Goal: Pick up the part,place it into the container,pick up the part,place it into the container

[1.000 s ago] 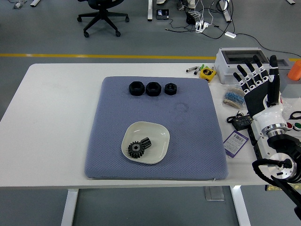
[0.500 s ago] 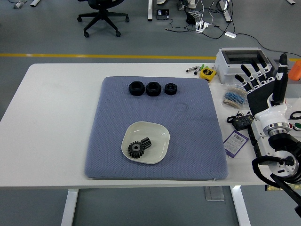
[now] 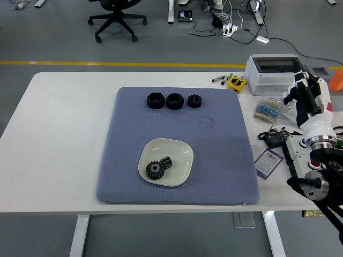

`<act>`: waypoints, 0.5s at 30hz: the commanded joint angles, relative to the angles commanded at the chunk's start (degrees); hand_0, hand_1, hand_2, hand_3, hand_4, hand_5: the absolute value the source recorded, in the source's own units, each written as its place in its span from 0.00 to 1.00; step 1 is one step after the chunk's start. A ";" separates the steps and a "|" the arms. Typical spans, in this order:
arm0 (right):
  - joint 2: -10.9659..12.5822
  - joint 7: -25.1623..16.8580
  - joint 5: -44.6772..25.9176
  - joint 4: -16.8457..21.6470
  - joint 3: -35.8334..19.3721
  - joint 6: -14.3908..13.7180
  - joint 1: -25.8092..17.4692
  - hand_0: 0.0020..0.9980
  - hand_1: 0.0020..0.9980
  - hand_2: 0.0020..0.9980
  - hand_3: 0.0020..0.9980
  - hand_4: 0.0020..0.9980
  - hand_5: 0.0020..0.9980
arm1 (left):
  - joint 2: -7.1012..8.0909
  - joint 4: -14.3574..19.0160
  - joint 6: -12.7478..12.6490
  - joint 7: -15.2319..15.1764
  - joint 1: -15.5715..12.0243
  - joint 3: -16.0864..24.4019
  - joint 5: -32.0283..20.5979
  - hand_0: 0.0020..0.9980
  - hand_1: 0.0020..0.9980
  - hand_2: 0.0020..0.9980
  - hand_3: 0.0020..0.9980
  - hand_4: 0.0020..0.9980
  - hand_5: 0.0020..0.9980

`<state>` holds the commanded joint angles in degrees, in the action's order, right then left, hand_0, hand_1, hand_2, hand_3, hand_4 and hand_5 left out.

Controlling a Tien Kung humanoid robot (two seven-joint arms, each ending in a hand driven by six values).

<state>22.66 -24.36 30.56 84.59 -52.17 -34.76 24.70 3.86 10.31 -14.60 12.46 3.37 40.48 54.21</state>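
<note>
Since a sec ago, right hand [image 3: 310,101] has turned from palm-facing w/ fingers fanned upright to edge-on at the right side of the counter [image 3: 59,139]; I can't tell now whether my fingers are wide or curled, they hold nothing that I can see. Nothing else shifted. Gear [image 3: 158,167] lies in the white dish [image 3: 182,158], on the near-middle of the blue mat [image 3: 214,160]. Three black nuts [image 3: 173,100] sit in a row at the mat's far edge, close together, well apart from the dish. My hand is off the mat, over clutter on the counter's right: grey box [image 3: 270,72] behind it, yellow tape measure [image 3: 235,83] near that box, a tagged card [image 3: 268,162] by the mat's right edge. Left arm isn't seen.
</note>
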 joint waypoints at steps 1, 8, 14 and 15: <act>0.04 0.20 1.20 0.06 0.10 -0.46 0.03 0.00 0.03 0.08 0.06 0.73 0.56 | -0.01 0.00 0.02 0.02 -0.01 -0.01 0.01 0.55 0.57 0.61 0.63 0.66 0.64; 0.08 0.67 6.15 0.20 0.44 -1.73 0.08 0.00 0.02 0.08 0.06 0.72 0.55 | -0.06 0.00 -0.05 -0.02 -0.01 -0.11 -0.26 0.55 0.58 0.61 0.63 0.66 0.64; 0.03 1.42 6.66 0.53 0.73 -0.83 -0.04 0.00 0.02 0.08 0.07 0.75 0.51 | -0.01 0.00 -0.01 -0.01 -0.04 -0.09 -0.13 0.55 0.58 0.61 0.63 0.66 0.64; 0.05 1.56 6.58 0.58 0.77 -0.76 -0.06 0.00 0.02 0.08 0.07 0.75 0.51 | -0.02 0.00 0.00 0.03 -0.06 0.04 0.03 0.55 0.58 0.61 0.63 0.66 0.64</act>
<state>22.71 -22.79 37.14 85.17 -51.39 -35.52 24.64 3.85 10.31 -14.60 12.48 3.30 40.52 54.24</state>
